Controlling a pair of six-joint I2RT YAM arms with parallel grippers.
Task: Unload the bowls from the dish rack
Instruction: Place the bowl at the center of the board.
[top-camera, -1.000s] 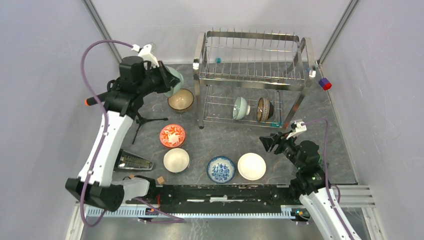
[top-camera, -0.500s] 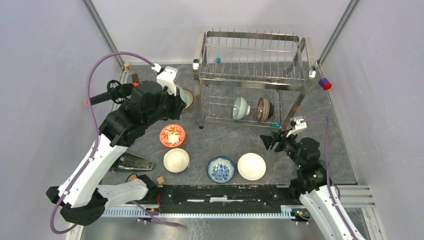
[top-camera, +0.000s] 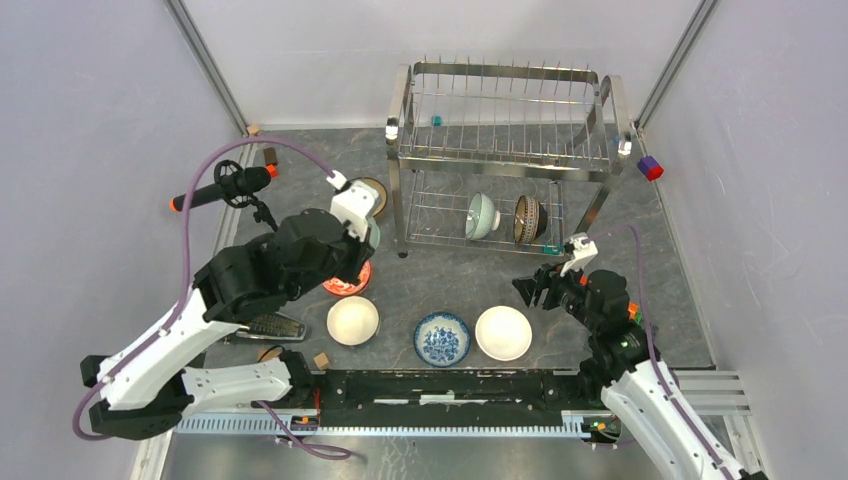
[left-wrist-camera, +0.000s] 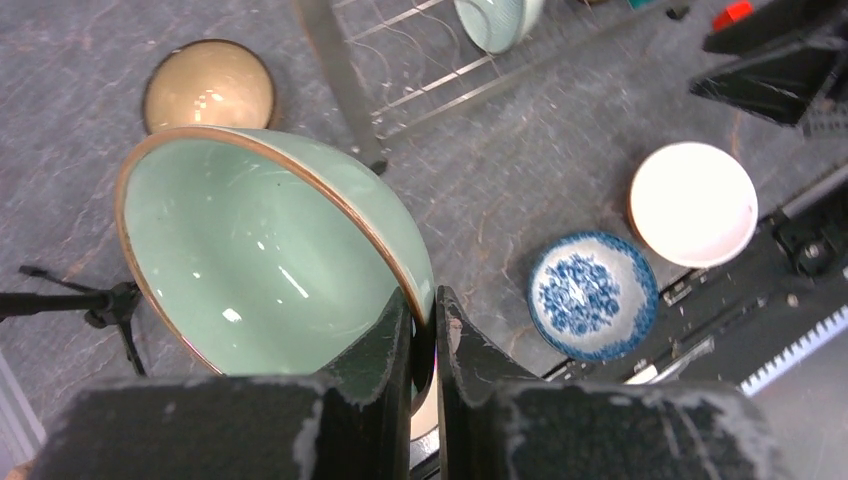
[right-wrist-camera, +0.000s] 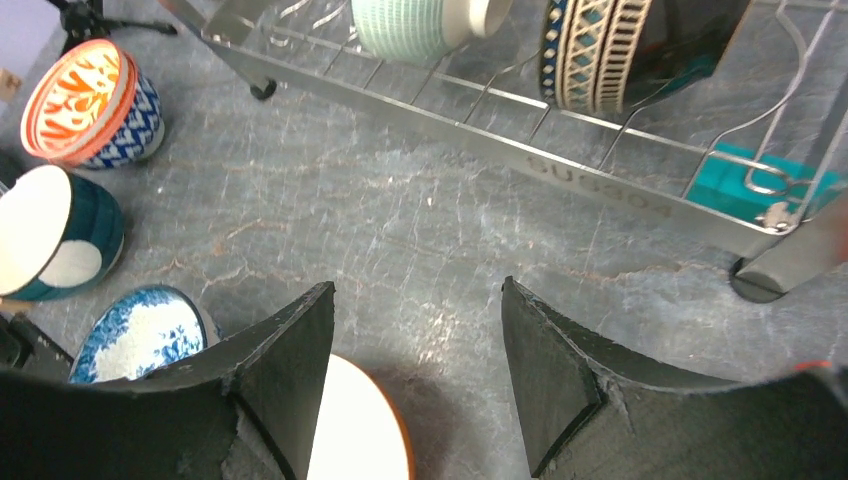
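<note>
The surface (top-camera: 450, 270) is a dark grey sheet veined like stone, closed in by pale lilac walls on the left, the right and behind, with slanting metal posts (top-camera: 205, 60) in the far corners. A black rail (top-camera: 450, 385) runs along its near edge.

The dish rack (top-camera: 505, 150) stands at the far middle of the surface. On its lower tier a ribbed pale green bowl (top-camera: 482, 215) and a dark banded bowl (top-camera: 528, 219) stand on edge, side by side; the upper tier holds no bowls.

Out on the surface lie a tan bowl (top-camera: 372, 195) just left of the rack, a red patterned bowl (top-camera: 345, 285) partly hidden under the left arm, and a near row of a white bowl (top-camera: 353, 320), a blue-and-white bowl (top-camera: 442, 338) and a wider white bowl (top-camera: 503, 332).

The left pincer (left-wrist-camera: 425, 325) is clamped on the rim of a brown-rimmed green bowl (left-wrist-camera: 260, 250), one finger inside and one outside, the bowl tilted above the surface left of the rack. The right pincer (right-wrist-camera: 415, 340) gapes empty, low before the rack's near right leg, over the far edge of the wider white bowl.

A microphone on a small tripod (top-camera: 225, 187) stands at the far left, and a blue-and-red block (top-camera: 650, 167) sits by the right wall
</note>
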